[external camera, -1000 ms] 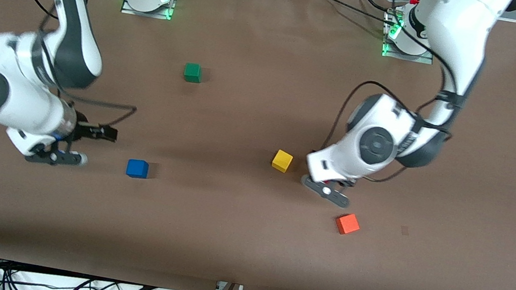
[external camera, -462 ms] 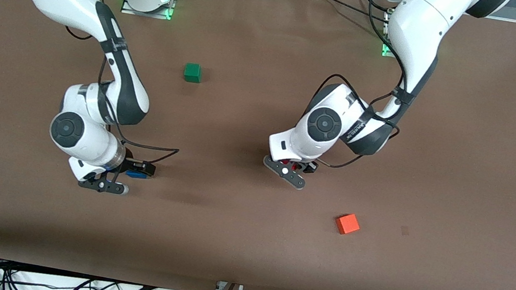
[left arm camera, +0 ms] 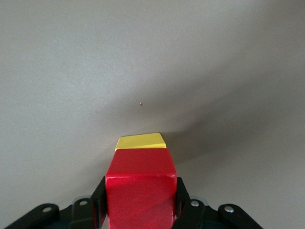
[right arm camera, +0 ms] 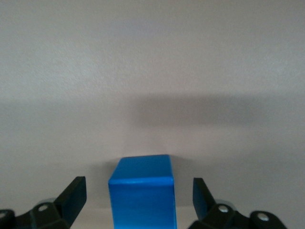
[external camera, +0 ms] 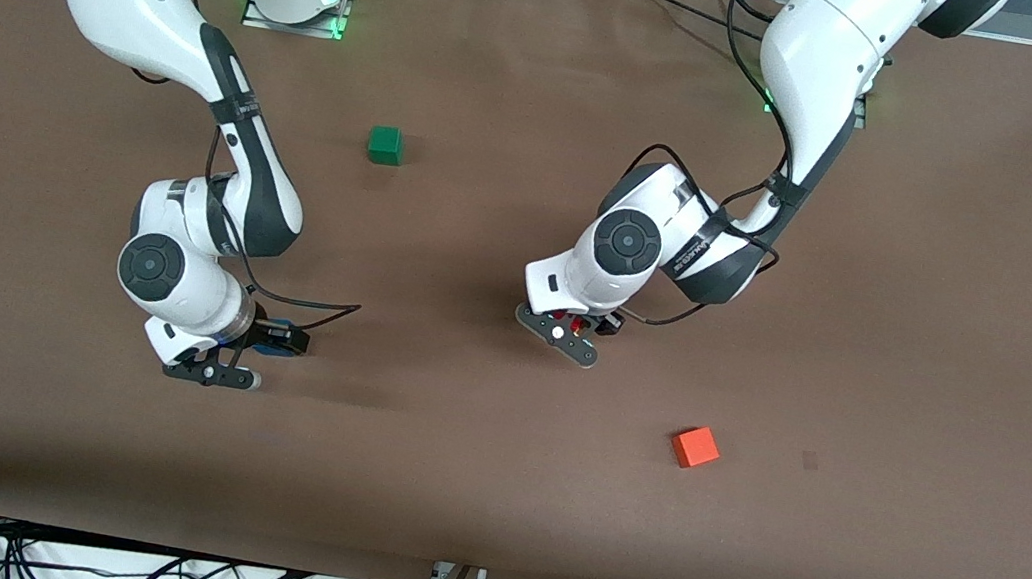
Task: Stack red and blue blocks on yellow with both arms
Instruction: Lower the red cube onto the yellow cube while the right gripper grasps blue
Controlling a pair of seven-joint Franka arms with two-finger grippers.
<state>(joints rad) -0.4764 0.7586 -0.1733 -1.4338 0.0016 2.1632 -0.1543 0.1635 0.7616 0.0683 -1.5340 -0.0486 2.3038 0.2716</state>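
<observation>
Two white jointed robot arms reach down to the brown table [external camera: 488,488] at the same moment. The left gripper [left arm camera: 141,202] is clamped on the deep red matte cube [left arm camera: 140,191]; its black fingers [left arm camera: 97,200] press against two sides of the cube. In the left wrist view the red cube is over the small yellow matte cube [left arm camera: 141,141], of which only a thin strip of the top face shows past the red one. I cannot tell if the two cubes touch. In the front view this gripper [external camera: 571,326] is low over the middle of the table, and only a small piece of red shows under the wrist; the yellow cube is hidden there.

The right gripper [right arm camera: 139,198] is spread wide around the bright blue matte cube [right arm camera: 142,191]. Its fingers [right arm camera: 74,195] stand on both sides of the cube with a clear gap, so they do not touch it. The blue cube [external camera: 269,348] rests on the table toward the right arm's end, mostly covered by the right gripper [external camera: 261,342] in the front view.

One green cube [external camera: 385,145] lies farther from the front camera, between the two arms. One orange cube [external camera: 695,447] lies nearer to the front camera than the left gripper's spot, toward the left arm's end of the table.
</observation>
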